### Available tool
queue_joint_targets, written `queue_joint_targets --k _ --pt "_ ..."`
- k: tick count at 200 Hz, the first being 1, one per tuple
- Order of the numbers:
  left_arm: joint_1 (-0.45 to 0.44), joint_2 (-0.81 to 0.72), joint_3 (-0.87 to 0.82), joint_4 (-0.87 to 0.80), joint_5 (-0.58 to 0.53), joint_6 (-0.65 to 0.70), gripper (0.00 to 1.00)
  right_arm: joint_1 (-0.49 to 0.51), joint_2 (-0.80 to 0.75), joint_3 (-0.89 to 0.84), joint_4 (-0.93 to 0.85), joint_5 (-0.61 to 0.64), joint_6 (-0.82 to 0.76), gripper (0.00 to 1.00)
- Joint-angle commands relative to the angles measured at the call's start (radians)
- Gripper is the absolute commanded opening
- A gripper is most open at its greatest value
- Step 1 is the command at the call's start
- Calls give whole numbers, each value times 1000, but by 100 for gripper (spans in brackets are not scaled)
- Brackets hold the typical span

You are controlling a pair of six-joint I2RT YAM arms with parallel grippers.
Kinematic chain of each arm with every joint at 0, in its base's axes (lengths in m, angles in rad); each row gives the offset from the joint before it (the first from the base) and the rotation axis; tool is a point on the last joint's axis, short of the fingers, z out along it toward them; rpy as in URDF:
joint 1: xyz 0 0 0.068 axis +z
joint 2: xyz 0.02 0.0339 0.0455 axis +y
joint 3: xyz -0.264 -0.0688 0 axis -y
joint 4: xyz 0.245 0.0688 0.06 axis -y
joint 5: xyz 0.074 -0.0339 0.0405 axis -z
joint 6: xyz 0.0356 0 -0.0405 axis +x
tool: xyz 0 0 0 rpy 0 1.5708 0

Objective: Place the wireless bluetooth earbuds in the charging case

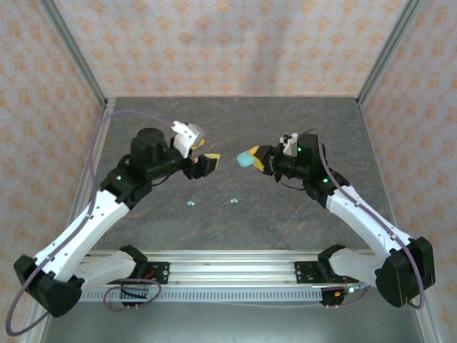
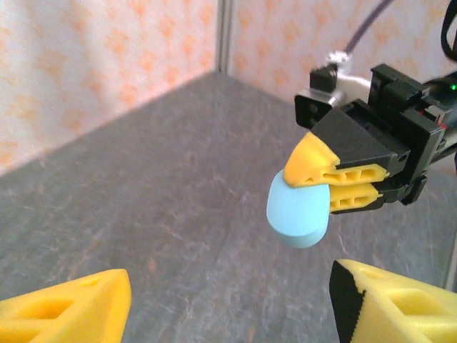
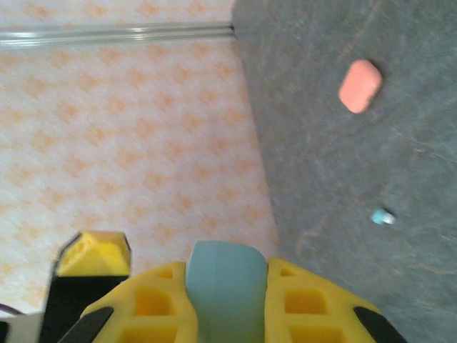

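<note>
Top external view: the right jaws are closed on a light teal pill-shaped plastic charging case (image 1: 248, 158), carried in the air above the grey stone-patterned tabletop (image 1: 235, 229). The left jaws face it across a small gap. Below that gap, toward the arm bases, a tiny light teal plastic earbud (image 1: 190, 203) lies on the left jaws' side and a second teal earbud (image 1: 233, 200) lies beside it, nearer the right jaws. Both are loose on the tabletop, well apart from the case. Left wrist view: the left jaws stand wide with nothing between them. Straight ahead of them the case (image 2: 298, 213) juts out of the right jaws with its rounded end free; no open lid or seam can be made out. Right wrist view: the case (image 3: 228, 286) sits pinched between the right jaws. Beyond them on the tabletop lie a coral-pink rounded plastic block (image 3: 359, 86), probably another case, and nearer, one teal earbud (image 3: 383, 216). The step in hand looks like opening the case or passing it across before any earbud goes in. To do it well, the left jaws should come in level and centred on the free end and close on its flat faces, not its curved edge. The right jaws should let go only once that grip is sure, since the smooth shell could twist or slip.
</note>
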Motion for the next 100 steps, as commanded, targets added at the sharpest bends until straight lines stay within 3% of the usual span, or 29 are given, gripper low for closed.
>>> queue_joint_targets --k 1,34,100 --pt "9 -26 -55 150 86 -93 75 9 3 80 115 47 113 8" --pt "24 12 -94 295 212 -164 80 50 46 136 132 53 151 8" --pt "43 135 -80 486 318 -290 69 137 69 177 163 99 185 8"
